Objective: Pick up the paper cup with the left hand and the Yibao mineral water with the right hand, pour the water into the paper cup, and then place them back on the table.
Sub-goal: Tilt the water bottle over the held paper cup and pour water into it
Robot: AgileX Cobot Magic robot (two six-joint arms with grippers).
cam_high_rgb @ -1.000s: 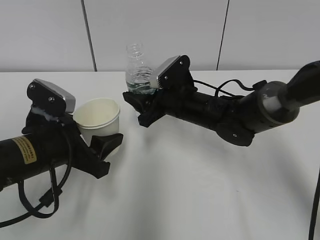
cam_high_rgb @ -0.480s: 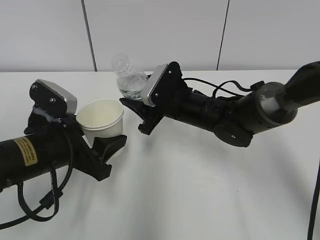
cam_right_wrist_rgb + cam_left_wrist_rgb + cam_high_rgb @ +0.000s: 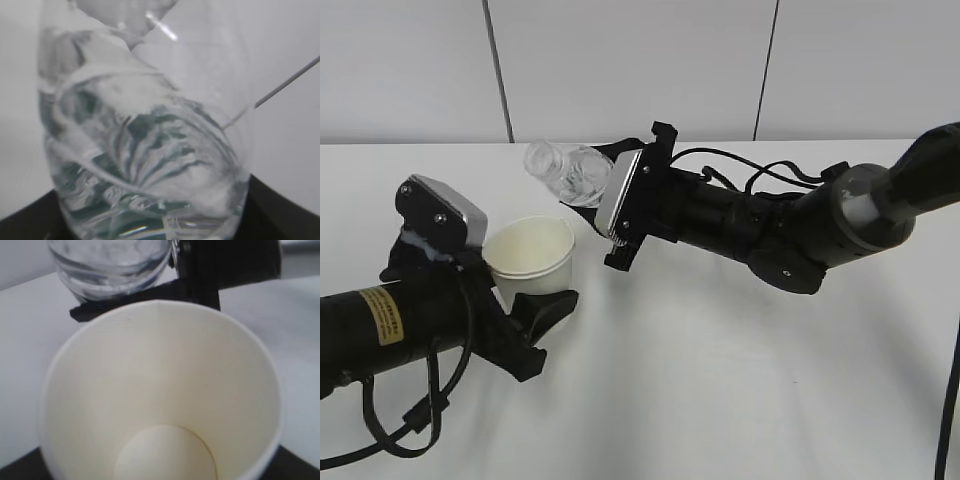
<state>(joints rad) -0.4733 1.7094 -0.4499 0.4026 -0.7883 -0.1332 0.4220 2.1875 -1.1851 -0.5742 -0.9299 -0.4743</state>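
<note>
Yibao mineral water (image 3: 570, 176), a small clear ribbed plastic bottle without a cap, is seen from outside tilted with its mouth toward the small white paper cup (image 3: 532, 258), pinched low on its body by the right hand (image 3: 612, 200); the cup is clamped by the left hand (image 3: 525, 300) above the white table (image 3: 740, 380). At the left wrist, the cup (image 3: 160, 390) appears dry; thin paper is judged crushable. At the right wrist, the bottle (image 3: 145, 145) looks soft, light and slippery.

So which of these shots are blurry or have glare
Left wrist view: the paper cup rim is soft, the bottle behind it blurred. Right wrist view: bottle fills the frame, smeared, with a bright streak. Exterior view: fairly sharp, soft shadows on the table.
</note>
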